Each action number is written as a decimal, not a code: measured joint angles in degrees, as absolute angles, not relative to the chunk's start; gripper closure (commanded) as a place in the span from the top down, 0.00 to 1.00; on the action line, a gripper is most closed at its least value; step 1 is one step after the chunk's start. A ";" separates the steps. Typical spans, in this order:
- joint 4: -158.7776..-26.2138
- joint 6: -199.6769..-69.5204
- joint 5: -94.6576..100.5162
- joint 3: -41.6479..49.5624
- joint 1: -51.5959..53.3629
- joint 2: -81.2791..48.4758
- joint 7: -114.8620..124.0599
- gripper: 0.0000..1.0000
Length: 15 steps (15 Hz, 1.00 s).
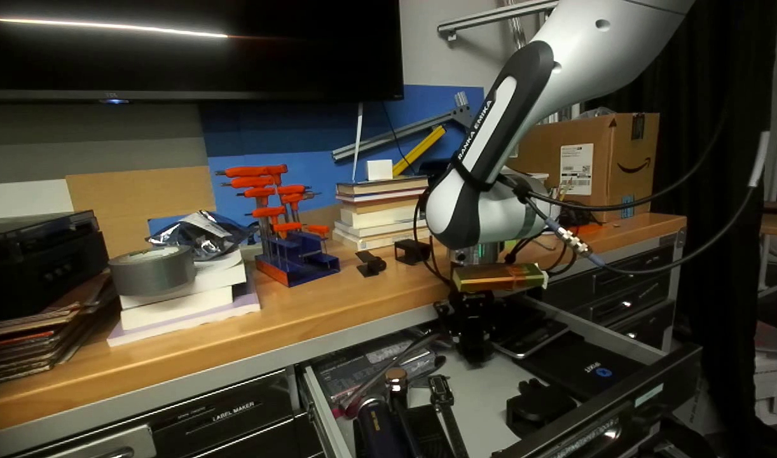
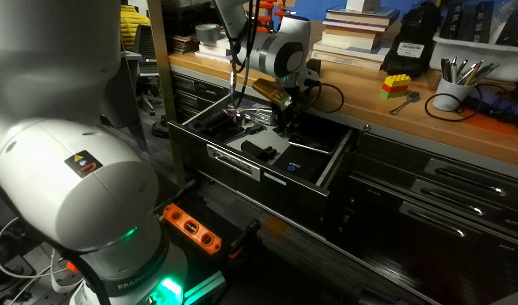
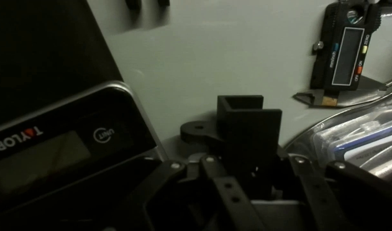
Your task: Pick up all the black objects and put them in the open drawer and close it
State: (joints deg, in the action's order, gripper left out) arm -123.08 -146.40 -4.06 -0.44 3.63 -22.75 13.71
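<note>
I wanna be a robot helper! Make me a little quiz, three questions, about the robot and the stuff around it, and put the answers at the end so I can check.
1. True or false: the drawer is open.
2. Pick one. The bricks near the spoon are:
A) blue and white
B) yellow, red and green
C) all black
3. Fill in the colour: the block in the gripper is ____.

Key: 1. True. 2. B. 3. Black.
</note>
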 measured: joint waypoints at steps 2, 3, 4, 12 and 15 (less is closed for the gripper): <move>-122.65 -145.16 -4.06 -0.44 3.62 -22.75 13.71 0.84; -122.45 -144.63 -4.06 -0.44 3.61 -22.75 13.71 0.91; -122.22 -144.07 -4.06 -0.43 3.59 -22.74 13.71 0.98; -119.83 -132.79 -2.29 0.70 3.62 -17.70 13.81 0.99; -118.38 -126.43 -1.92 0.62 3.73 -12.83 13.81 1.00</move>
